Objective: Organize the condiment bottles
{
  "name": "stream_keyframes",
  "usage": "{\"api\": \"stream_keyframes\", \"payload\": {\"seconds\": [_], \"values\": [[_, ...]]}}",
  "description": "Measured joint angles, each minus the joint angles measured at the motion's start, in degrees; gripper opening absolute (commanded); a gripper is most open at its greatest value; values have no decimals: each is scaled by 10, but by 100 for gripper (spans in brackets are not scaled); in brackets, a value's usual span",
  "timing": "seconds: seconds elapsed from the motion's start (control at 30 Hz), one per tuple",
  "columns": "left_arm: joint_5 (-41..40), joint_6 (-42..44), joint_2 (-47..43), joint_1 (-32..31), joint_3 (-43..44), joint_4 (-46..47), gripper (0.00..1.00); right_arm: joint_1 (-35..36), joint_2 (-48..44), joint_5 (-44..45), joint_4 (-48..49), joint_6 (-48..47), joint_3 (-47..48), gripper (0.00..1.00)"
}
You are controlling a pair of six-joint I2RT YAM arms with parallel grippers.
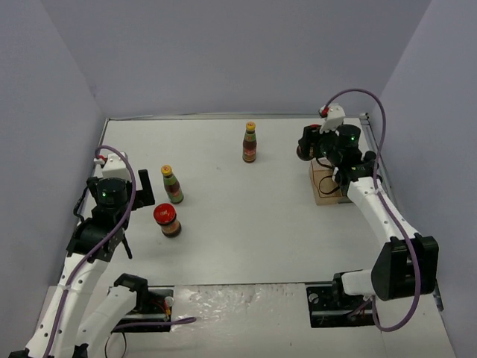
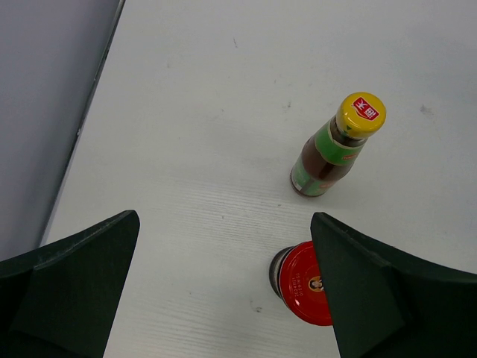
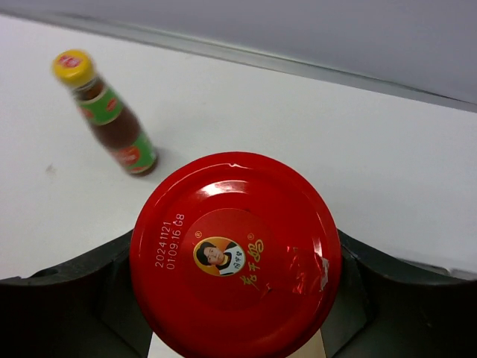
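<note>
While our left gripper (image 2: 223,250) hangs wide open at lower left — a red-lidded jar (image 1: 167,220) and yellow-capped bottle (image 1: 173,184) just beside it — our right gripper (image 1: 311,145), upper right, clamps a second red-lidded jar (image 3: 235,253); a second yellow-capped bottle (image 1: 250,142) stands upper centre.

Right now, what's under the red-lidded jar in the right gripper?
Pale slivers of the brownish tray peek out below the red-lidded jar in the right gripper. Its wide lid covers everything else beneath, so the tray's contents are hidden.

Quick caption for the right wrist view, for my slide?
Right hand grips a red-lidded jar; a yellow-capped sauce bottle stands on the table beyond.
</note>
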Motion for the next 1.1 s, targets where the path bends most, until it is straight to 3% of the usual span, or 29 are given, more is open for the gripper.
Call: {"api": "stream_keyframes", "payload": {"seconds": [0.33, 0.97, 1.1], "values": [[3, 0, -10, -1, 0, 0, 97, -97, 10, 103, -36, 64, -50, 0], [5, 0, -28, -2, 0, 0, 97, -138, 127, 168, 51, 95, -51, 0], [5, 0, -28, -2, 0, 0, 97, -138, 151, 168, 68, 92, -51, 10]]}}
